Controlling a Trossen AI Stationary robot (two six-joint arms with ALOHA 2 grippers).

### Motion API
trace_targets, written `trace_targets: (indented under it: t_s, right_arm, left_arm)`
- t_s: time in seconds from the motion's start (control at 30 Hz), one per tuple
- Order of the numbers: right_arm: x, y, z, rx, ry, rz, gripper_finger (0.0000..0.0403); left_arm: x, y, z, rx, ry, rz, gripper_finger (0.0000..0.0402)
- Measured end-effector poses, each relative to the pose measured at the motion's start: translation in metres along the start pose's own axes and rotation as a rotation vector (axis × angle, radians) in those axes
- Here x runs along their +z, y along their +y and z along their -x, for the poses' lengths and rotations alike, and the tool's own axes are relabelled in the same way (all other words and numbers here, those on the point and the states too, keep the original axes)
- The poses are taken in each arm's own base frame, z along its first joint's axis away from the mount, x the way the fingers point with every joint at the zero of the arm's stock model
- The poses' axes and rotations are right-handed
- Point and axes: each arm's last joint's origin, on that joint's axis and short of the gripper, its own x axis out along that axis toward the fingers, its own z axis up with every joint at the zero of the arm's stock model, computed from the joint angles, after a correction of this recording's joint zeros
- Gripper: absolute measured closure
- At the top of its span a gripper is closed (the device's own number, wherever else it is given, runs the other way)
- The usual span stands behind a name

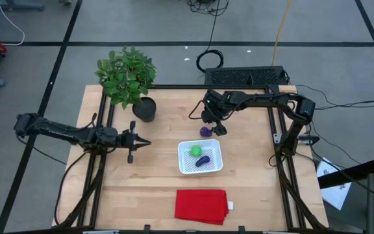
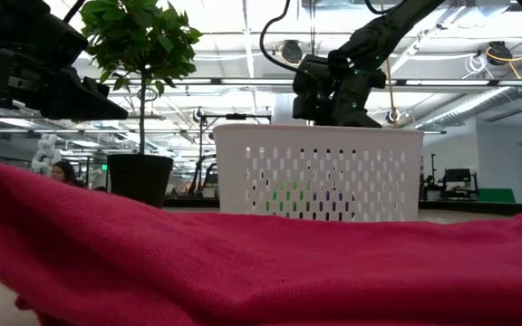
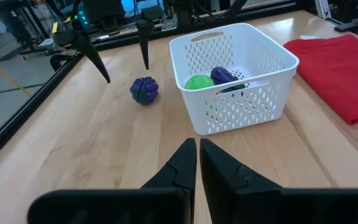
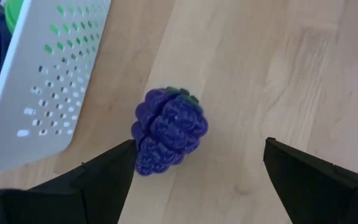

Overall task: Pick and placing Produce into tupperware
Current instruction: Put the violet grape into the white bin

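Observation:
The white perforated tupperware (image 1: 200,156) sits mid-table and holds the round green item (image 1: 195,151) and the elongated dark purple item (image 1: 203,160). The rounded purple item (image 1: 205,132), shaped like a grape bunch (image 4: 169,129), lies on the wood just beyond the tupperware's far wall. My right gripper (image 1: 211,125) hangs open above it, pointing down, one finger on either side (image 4: 199,144), apart from it in the left wrist view (image 3: 127,73). My left gripper (image 1: 138,141) waits shut to the left of the tupperware (image 3: 197,162).
A potted leafy plant (image 1: 128,78) stands at the far left of the table. A folded red cloth (image 1: 201,206) lies near the front edge and fills the foreground of the low view (image 2: 261,263). Bare wood lies between my left gripper and the tupperware (image 3: 232,74).

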Motion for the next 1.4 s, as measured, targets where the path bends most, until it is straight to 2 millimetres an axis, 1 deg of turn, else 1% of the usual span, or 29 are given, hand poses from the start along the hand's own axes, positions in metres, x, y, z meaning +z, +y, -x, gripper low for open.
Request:
trace_targets:
  t_s: [0.13,0.33,0.5,0.9,1.23,1.33,1.4]
  right_arm:
    - [-0.001,0.002,0.0,0.009,0.013,-0.009,0.0062]
    - [0.004,0.01,-0.004,0.021,0.013,0.008,0.0062]
    - [0.002,0.017,-0.012,0.031,0.017,0.023,0.0062]
    - [-0.009,0.02,-0.024,0.007,-0.015,-0.007,0.0062]
    - [-0.003,0.02,-0.024,-0.012,-0.056,0.004,0.0062]
    - [-0.004,0.02,-0.031,-0.002,-0.052,-0.007,0.0062]
    - [-0.008,0.02,-0.039,0.018,-0.022,-0.021,0.0062]
  left_arm:
    - [0.0,0.0,0.0,0.0,0.0,0.004,0.0376]
    - [0.0,0.0,0.0,0.0,0.0,0.004,0.0376]
    - [0.0,0.0,0.0,0.0,0.0,0.01,0.0376]
    - [0.0,0.0,0.0,0.0,0.0,0.022,0.0376]
    - [0.0,0.0,0.0,-0.001,0.0,0.022,0.0376]
    - [0.0,0.0,0.0,-0.001,0.0,0.022,0.0376]
    - [0.0,0.0,0.0,-0.001,0.0,0.022,0.0376]
